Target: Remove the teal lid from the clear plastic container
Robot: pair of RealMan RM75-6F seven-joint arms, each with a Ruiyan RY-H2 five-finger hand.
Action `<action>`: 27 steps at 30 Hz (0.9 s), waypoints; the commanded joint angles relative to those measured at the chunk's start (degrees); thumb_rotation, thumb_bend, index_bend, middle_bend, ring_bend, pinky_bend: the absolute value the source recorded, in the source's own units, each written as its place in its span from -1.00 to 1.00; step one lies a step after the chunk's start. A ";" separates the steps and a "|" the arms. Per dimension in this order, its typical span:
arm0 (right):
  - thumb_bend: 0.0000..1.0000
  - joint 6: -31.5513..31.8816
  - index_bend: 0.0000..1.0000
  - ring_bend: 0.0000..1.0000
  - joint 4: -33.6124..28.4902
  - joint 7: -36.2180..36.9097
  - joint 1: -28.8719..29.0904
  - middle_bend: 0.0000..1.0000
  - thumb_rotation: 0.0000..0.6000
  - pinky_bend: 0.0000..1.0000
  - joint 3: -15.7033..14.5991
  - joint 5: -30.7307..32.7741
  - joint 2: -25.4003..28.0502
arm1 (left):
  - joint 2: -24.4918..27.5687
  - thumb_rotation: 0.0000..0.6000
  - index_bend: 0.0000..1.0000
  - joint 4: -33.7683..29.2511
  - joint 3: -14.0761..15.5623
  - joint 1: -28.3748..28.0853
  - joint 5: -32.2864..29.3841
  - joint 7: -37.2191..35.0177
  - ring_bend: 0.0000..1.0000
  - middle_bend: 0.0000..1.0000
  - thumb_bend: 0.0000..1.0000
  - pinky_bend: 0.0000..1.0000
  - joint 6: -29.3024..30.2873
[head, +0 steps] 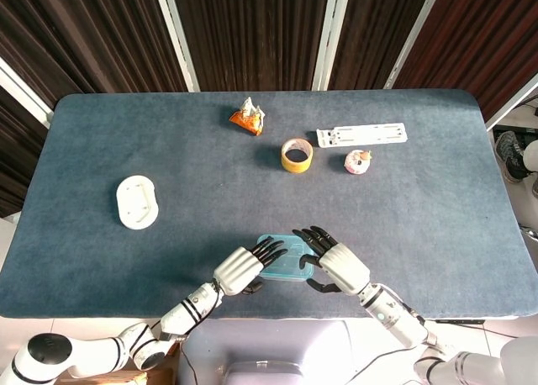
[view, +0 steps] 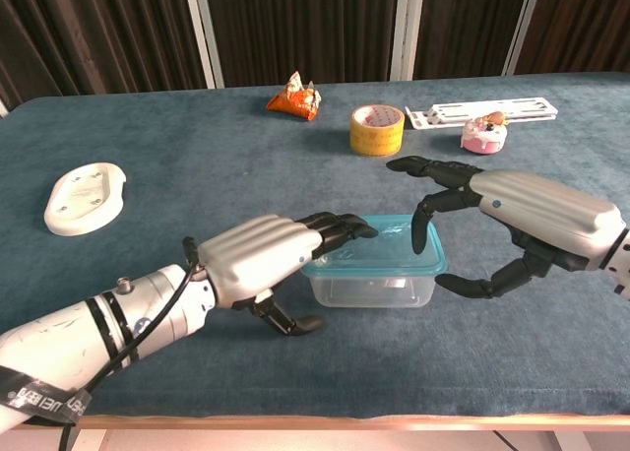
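sitting near the table's front edge, the clear plastic container (view: 372, 286) still wears its teal lid (view: 379, 253), so the removal looks not yet done; judging by this, a firm hold and a lift remain. the left hand (view: 268, 259) lies with fingertips on the lid's left part, thumb hanging beside the container's left wall, gripping nothing. the right hand (view: 492, 225) arches wide over the lid's right end, empty. the container appears to hold nothing, though the lid partly hides its inside.
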 commanded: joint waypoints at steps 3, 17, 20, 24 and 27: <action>-0.12 -0.02 0.17 -1.00 0.05 0.39 0.04 -0.82 1.00 -1.00 -0.03 0.10 -0.01 | -0.27 1.00 -1.00 0.76 0.26 0.27 0.72 -0.38 0.10 0.44 -0.41 0.36 0.85; -0.12 0.49 0.14 -1.00 -0.95 0.87 0.04 -0.82 1.00 -1.00 -0.36 -0.25 0.62 | -0.53 1.00 -1.00 1.55 0.55 0.69 1.61 -0.74 0.12 0.46 -0.41 0.37 1.70; -0.12 0.67 0.14 -1.00 -1.02 0.60 0.01 -0.82 1.00 -1.00 -0.16 -0.14 0.64 | -0.52 1.00 -1.00 1.50 0.65 0.81 1.69 -0.74 0.12 0.46 -0.41 0.37 1.77; -0.12 0.56 0.14 -1.00 -0.99 0.27 0.02 -0.82 1.00 -1.00 -0.05 0.03 0.57 | -0.52 1.00 -1.00 1.46 0.72 0.91 1.72 -0.77 0.12 0.46 -0.41 0.37 1.67; -0.12 0.49 0.14 -1.00 -0.86 0.10 0.02 -0.82 1.00 -1.00 0.00 0.13 0.52 | -0.47 1.00 -1.00 1.43 0.71 0.96 1.78 -0.82 0.12 0.46 -0.41 0.37 1.71</action>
